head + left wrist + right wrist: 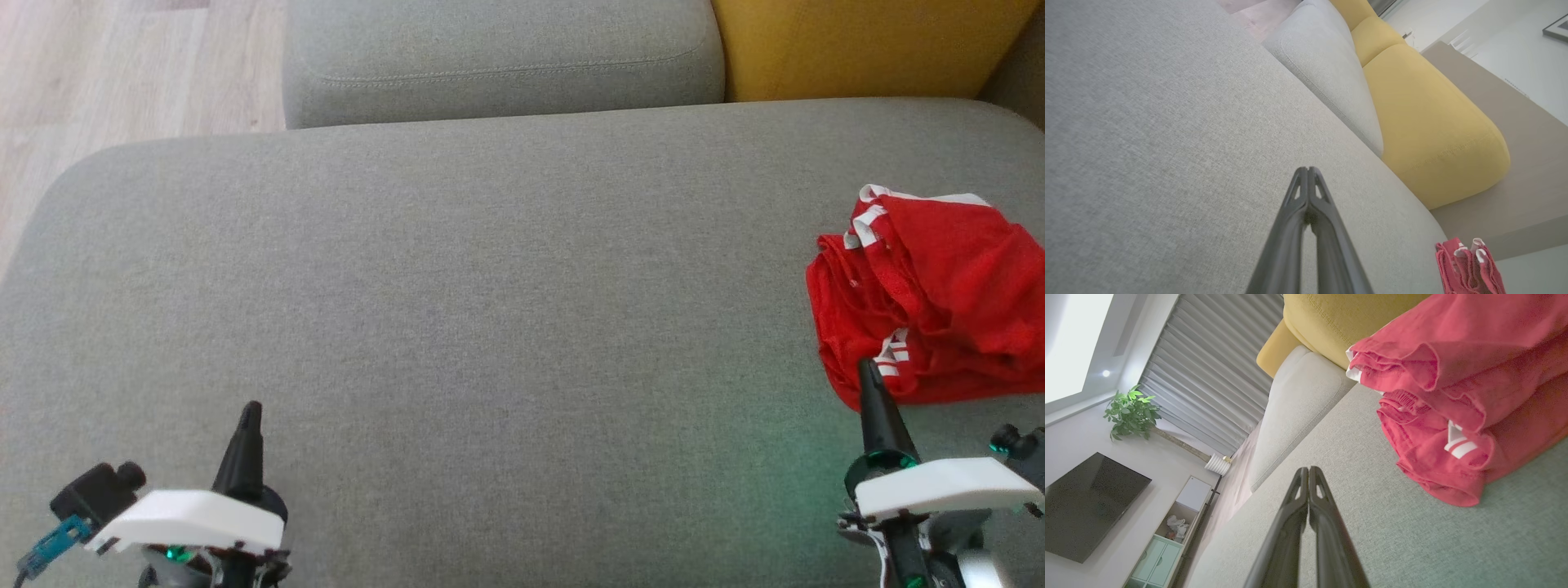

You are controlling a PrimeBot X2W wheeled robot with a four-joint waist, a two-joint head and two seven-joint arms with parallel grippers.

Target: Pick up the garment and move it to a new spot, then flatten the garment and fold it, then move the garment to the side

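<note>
Left fingers [242,453], right fingers [880,418] (both together)

Wide grey seat cushion [490,286] spreads in front of me, plain weave. Behind it sits a grey back cushion [498,57] with a stitched seam, and a mustard-yellow cushion [857,45] right beside that, touching. Pale wood floor [122,65] past the seat's left corner. Out along my right wrist view: dark flat TV [1090,506] on a pale wall, low cabinet [1167,539] with mint doors and an open shelf (contents too small to tell), leafy plant [1131,412] in a white ribbed pot [1218,464], grey pleated curtains [1216,367] drawn shut. Left wrist view: corner of a framed picture [1557,26].
</note>
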